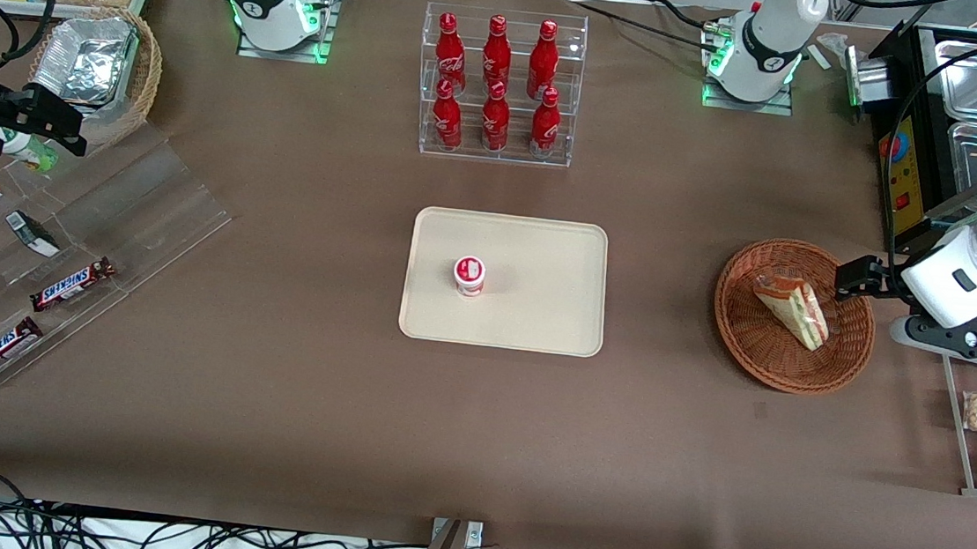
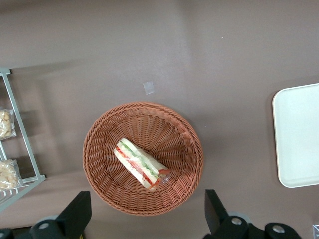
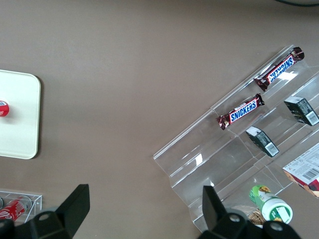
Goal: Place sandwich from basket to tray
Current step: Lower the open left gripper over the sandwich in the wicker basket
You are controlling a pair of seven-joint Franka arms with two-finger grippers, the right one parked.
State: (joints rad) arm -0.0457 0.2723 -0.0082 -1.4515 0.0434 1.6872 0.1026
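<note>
While the sandwich (image 1: 791, 307) lies in the basket (image 1: 748, 341) at the frame's right, the gripper (image 2: 144, 214) hovers above, fingers (image 2: 77, 211) spread apart.

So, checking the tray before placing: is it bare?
No, a small red-and-white cup stands on the tray; the open gripper hovers above the basket.

I see six red bottles (image 1: 496, 85) in a clear rack (image 1: 494, 147), two Snickers bars (image 1: 73, 284) on acrylic shelves, possibly a yogurt cup (image 1: 469, 275).
</note>
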